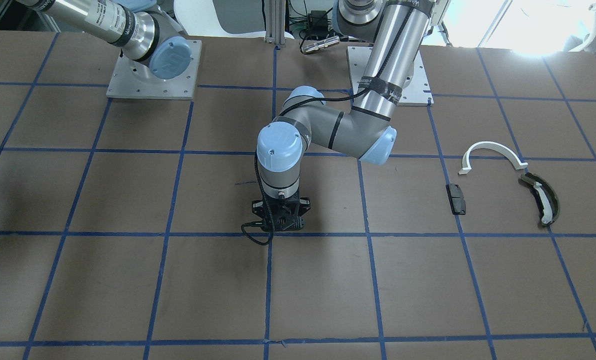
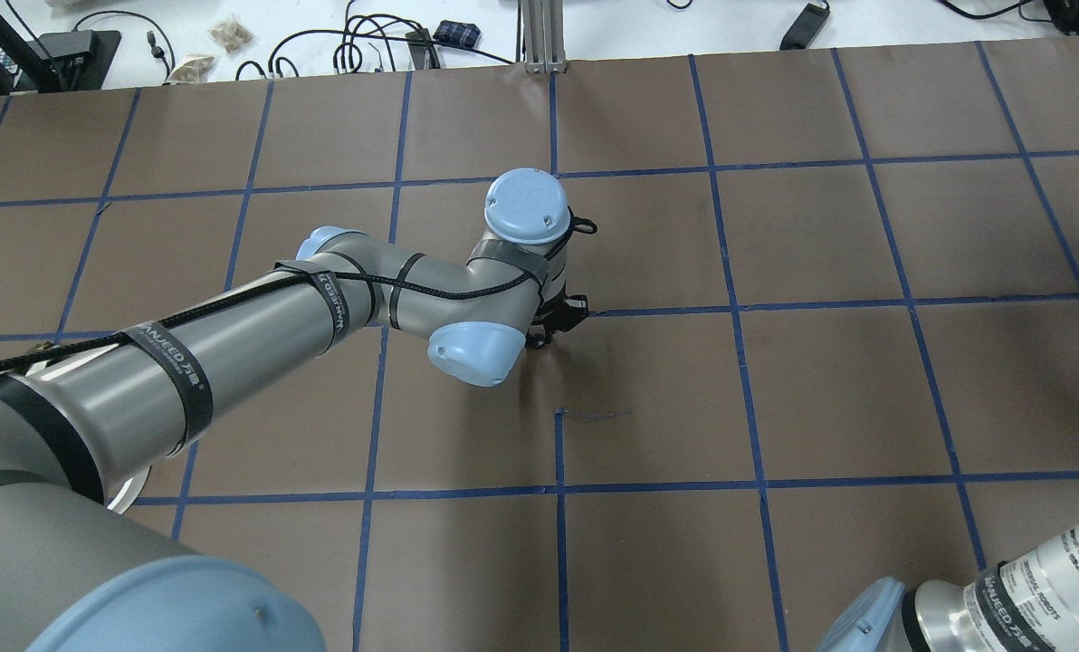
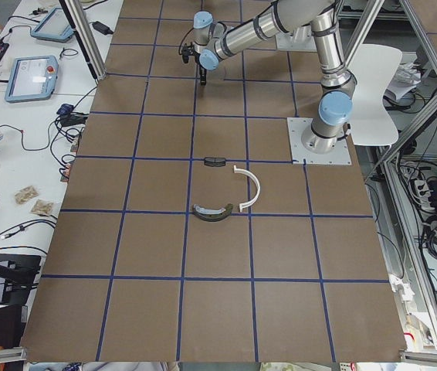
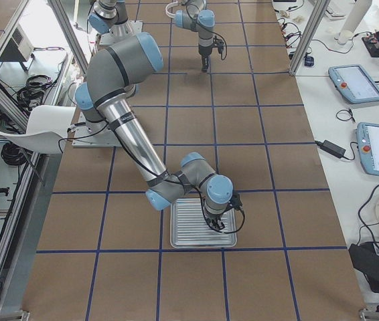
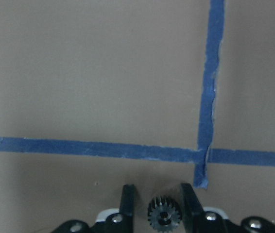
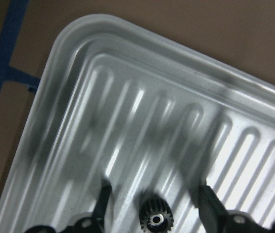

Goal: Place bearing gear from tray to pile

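Observation:
The pile lies on the table: a white half-ring arc (image 1: 493, 149), a dark olive curved piece (image 1: 543, 200) and a small black block (image 1: 456, 198). My left gripper (image 5: 158, 187) hangs low over a blue tape crossing at mid-table, far from the pile, its fingers a little apart. My right gripper (image 6: 154, 184) is wide open, low over the ribbed metal tray (image 6: 79, 29). A small dark toothed gear (image 6: 156, 218) shows between its fingers, and a like one shows in the left wrist view (image 5: 163, 213). I cannot tell whether either is a loose part.
The tray (image 4: 183, 242) lies at the robot's right end of the table. The brown table top (image 2: 775, 398) is marked in blue tape squares. Both arm base plates stand at the robot's edge. Cables and tablets lie past the far edge.

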